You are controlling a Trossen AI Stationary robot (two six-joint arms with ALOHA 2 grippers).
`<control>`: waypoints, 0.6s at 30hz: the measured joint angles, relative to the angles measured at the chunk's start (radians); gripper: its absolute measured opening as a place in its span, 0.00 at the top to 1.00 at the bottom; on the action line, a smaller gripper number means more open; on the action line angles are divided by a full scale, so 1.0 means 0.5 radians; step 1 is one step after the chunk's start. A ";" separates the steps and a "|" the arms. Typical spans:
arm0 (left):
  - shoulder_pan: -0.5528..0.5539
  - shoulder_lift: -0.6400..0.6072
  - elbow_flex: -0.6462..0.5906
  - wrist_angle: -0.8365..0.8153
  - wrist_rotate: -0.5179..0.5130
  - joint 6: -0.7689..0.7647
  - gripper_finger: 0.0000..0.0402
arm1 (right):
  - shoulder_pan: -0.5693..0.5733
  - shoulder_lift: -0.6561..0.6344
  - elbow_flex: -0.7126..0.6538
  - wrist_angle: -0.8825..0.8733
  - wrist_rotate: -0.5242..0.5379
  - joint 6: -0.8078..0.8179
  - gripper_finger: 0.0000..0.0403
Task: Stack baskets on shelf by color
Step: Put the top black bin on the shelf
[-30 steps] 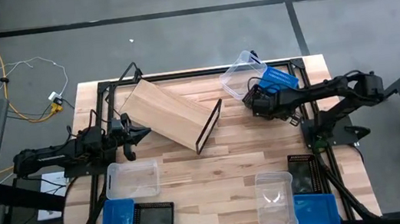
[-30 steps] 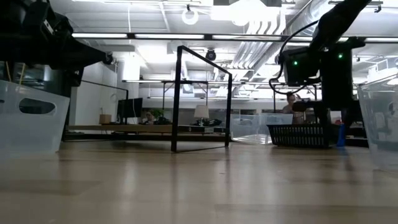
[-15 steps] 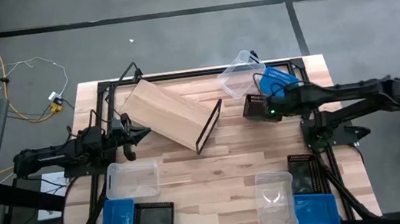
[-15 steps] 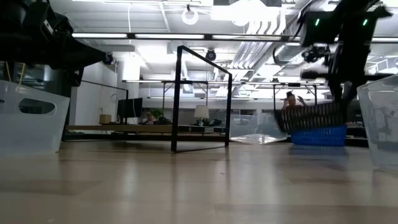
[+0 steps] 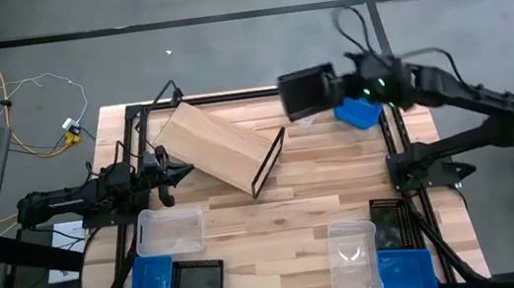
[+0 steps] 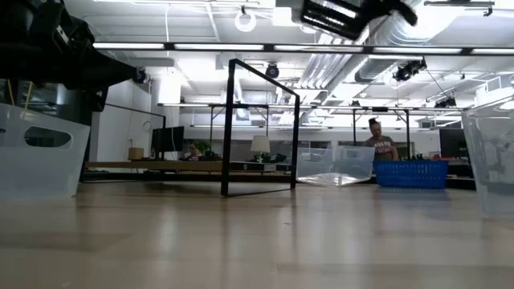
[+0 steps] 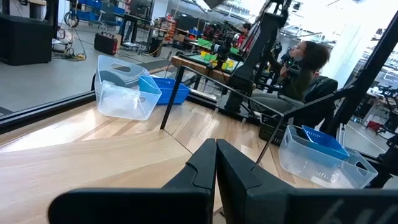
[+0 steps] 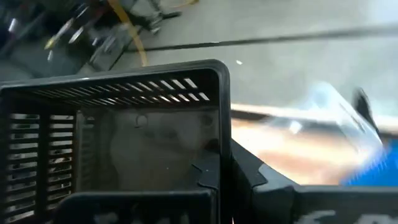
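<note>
right end effector (image 5: 321, 89) is clenched on the rim of a black basket (image 5: 301, 92), holding it up in the air over the desk's (image 5: 322, 180) 1 o'clock corner, above the clear basket (image 6: 336, 165) and blue basket (image 5: 359, 111) sitting there. the shelf (image 5: 221, 147) stands around 11 o'clock from desk centre. left end effector (image 5: 177, 172) waits at 9 o'clock just beside the shelf, fingers pinched together on nothing. more baskets sit along the 6 o'clock edge, including a clear one (image 5: 170, 230).

Grey concrete floor (image 5: 223, 39) under bright ceiling lights (image 6: 201, 46).
</note>
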 joint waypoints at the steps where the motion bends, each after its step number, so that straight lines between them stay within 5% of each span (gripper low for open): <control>1: -0.001 0.001 0.000 0.000 0.001 0.000 1.00 | -0.039 0.103 0.096 0.003 -0.072 -0.130 1.00; 9: 0.000 0.000 0.000 0.000 0.000 0.000 1.00 | -0.209 0.975 0.849 0.031 -0.781 -0.903 1.00; 18: 0.000 0.001 0.000 0.000 0.000 0.000 1.00 | -0.223 1.840 1.626 -0.224 -1.279 -1.108 1.00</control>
